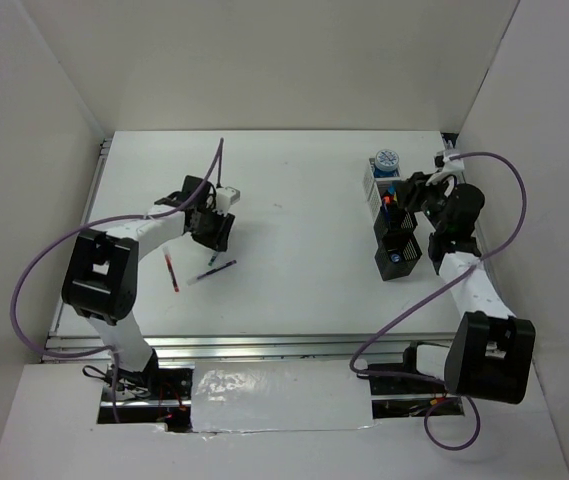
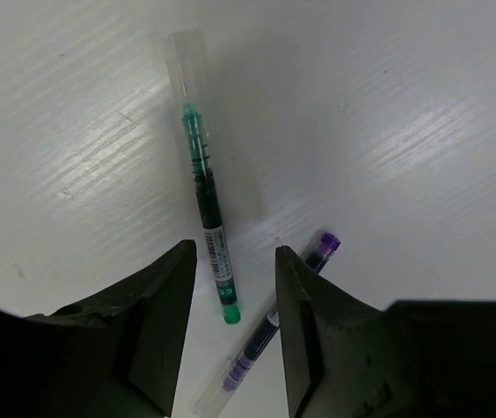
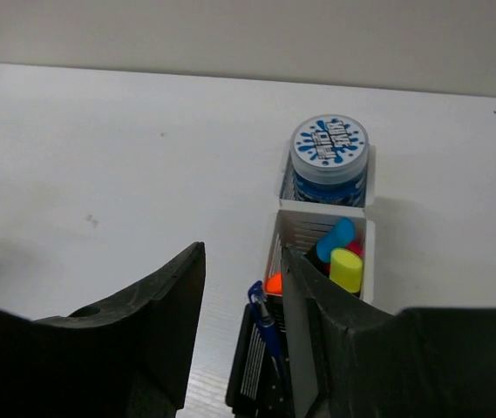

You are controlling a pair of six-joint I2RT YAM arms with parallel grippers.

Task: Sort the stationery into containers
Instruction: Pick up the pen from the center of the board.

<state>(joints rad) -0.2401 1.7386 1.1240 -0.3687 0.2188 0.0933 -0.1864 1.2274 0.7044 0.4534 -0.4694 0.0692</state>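
A thin green-inked pen with a clear cap (image 2: 206, 192) lies flat on the white surface (image 1: 304, 270), its lower end in the gap between the left gripper's (image 2: 234, 252) black fingers (image 2: 156, 305). They stand apart on either side of it and do not touch it. Just beside it a purple-inked clear pen (image 2: 317, 252) lies at an angle, partly hidden behind one finger. A red-inked pen (image 1: 171, 272) lies near, by the left arm.

Well apart, on the right side, a round blue-white jar (image 3: 329, 148) sits at the top of a white mesh bin (image 3: 287, 178). The white-walled bin (image 3: 275, 235) next to it holds highlighters with blue, yellow and pink caps (image 3: 345, 261). Black mesh bins (image 1: 398, 250) continue the row. An orange cap (image 3: 274, 283) and a blue pen (image 3: 265, 318) show there. The right gripper (image 3: 243, 252) hovers over this row, fingers parted and holding nothing.
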